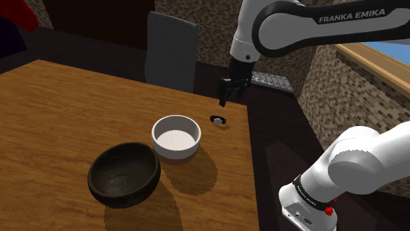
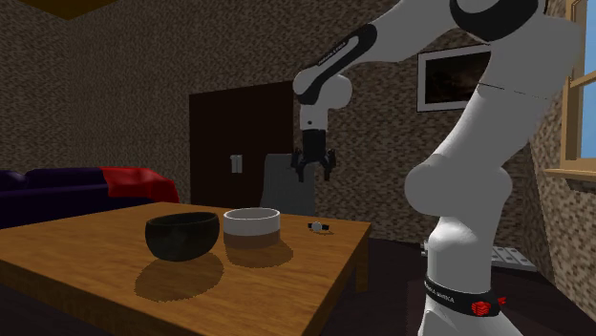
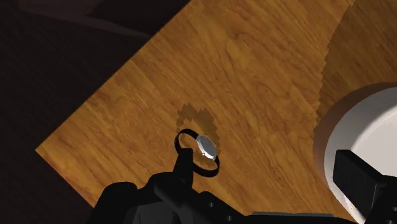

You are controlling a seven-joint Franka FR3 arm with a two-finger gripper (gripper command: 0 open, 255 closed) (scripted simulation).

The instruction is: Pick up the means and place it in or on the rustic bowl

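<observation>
A small black-banded watch (image 1: 218,120) (image 2: 319,226) (image 3: 202,149) with a silver-white face lies on the wooden table (image 1: 66,111) near its far corner. My gripper (image 1: 225,94) (image 2: 315,174) (image 3: 270,184) hangs open some way above it, with nothing between its fingers. In the wrist view the watch lies just by one fingertip (image 3: 184,167). The dark rustic bowl (image 1: 125,174) (image 2: 181,236) stands empty toward the table's near side. A white bowl (image 1: 176,136) (image 2: 251,221) (image 3: 372,127) stands between it and the watch.
A grey chair (image 1: 171,52) stands behind the table's far edge. The table edge (image 1: 248,151) runs close to the watch, with dark floor beyond. A dark sofa with a red throw (image 2: 124,181) sits far behind in the second exterior view.
</observation>
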